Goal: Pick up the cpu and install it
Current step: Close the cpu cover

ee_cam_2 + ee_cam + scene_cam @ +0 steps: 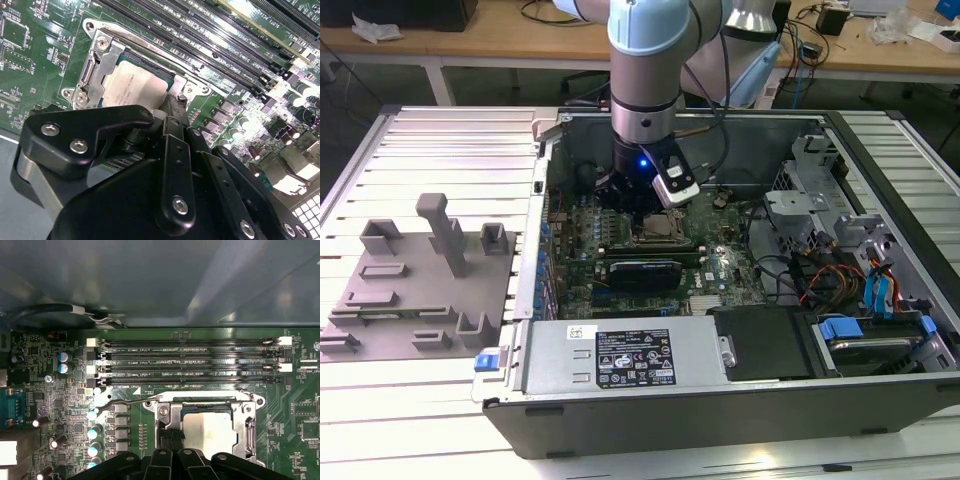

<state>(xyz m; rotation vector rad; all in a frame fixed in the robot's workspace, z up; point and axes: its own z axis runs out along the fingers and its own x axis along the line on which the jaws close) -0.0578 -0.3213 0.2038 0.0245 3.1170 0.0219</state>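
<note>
Silvery-grey square flat cpu (135, 85) lay in the silver metal socket frame (106, 54) on the green motherboard (30, 60), black robot gripper (172, 107) hung low just beside one cpu edge, shut with nothing in it.

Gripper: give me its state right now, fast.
Gripper: closed, holding nothing; it is down at the edge of the cpu, which lies in the socket.

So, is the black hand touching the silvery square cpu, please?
Cannot tell: in the second wrist view the black hand sits at the edge of the silvery square cpu, hiding any gap.
</note>
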